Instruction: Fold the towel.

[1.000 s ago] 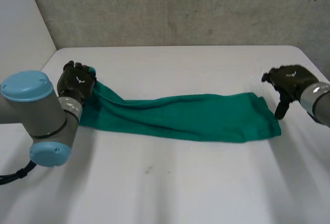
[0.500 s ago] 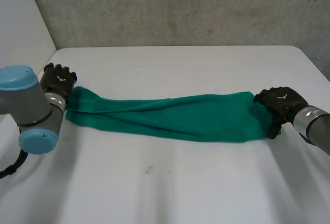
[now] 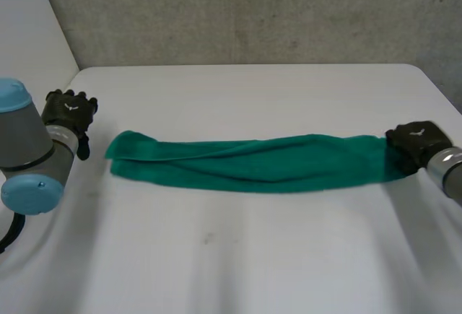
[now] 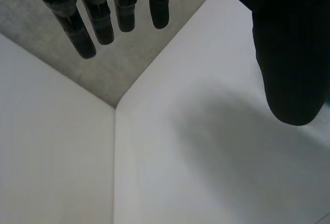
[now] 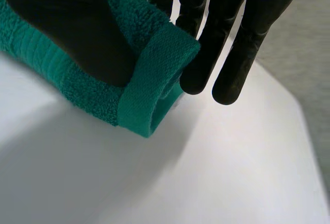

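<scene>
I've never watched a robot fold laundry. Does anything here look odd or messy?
Slightly. The green towel lies as a long strip, its layers uneven and skewed toward its free end. The right hand pinches one end; the left hand is open, off it.

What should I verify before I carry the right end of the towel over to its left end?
1. Hold of the right hand on the towel: ok. The thumb lies on the right end and the fingers are on the other side.
2. Both layers of that end inside the pinch: cannot tell.
3. Is the left hand off the cloth: ok. It is open and apart from the left end.
4. Left end held down: not ok. Nothing rests on it, so it may slide.
5. Lie of the strip on the table: ok. It is long and straight, with the layers slightly offset at the left end.
</scene>
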Motion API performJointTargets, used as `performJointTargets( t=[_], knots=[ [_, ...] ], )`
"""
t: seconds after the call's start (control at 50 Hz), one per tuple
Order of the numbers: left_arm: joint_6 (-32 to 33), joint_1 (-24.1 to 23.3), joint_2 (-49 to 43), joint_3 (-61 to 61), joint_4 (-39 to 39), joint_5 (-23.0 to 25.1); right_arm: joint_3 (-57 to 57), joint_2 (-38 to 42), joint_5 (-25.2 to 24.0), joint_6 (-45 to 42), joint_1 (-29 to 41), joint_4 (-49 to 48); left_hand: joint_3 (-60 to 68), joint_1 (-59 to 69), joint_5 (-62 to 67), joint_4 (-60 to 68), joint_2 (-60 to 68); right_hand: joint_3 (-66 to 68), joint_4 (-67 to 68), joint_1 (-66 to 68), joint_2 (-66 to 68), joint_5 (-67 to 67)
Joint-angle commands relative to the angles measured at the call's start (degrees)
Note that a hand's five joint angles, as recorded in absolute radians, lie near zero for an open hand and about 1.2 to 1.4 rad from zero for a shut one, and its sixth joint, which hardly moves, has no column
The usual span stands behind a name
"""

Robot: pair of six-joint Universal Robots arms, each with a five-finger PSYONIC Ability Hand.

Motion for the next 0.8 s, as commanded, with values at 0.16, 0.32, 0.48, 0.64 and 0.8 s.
performJointTargets(
  t=[0.16,0.32,0.48,0.64,0.8],
  knots=[
    [-5.5,-3.1,-2.0,1.7,-2.1,10.7,1.6,-2.5,-0.5,-0.8,-1.9,-0.6,2.3,2.8,2.2,2.9,3.0,12.4,11.9,25.1,12.6,14.7],
    [-5.4,-4.3,-7.9,5.6,-2.2,11.3,1.9,-2.6,-0.2,-4.6,-2.0,-0.6,7.1,7.7,7.0,7.7,7.8,12.4,11.9,25.1,12.6,14.7],
    [-5.6,-4.4,-11.8,9.5,-2.4,13.4,2.3,-2.0,-0.3,-5.5,-1.9,-0.6,19.5,20.1,19.5,20.2,20.2,12.4,11.9,25.1,12.6,14.7],
    [-8.3,-4.4,-12.4,13.9,-1.6,13.5,2.4,-2.0,-0.1,-5.5,-1.8,-0.6,57.9,58.5,57.8,58.5,58.6,12.4,11.9,25.1,12.6,14.7],
    [-9.8,-4.6,-16.1,22.2,-1.6,13.3,2.7,-1.9,0.0,-5.5,-1.7,-0.6,66.7,67.2,66.6,67.3,67.4,12.4,11.9,25.1,12.6,14.7]
  ],
)
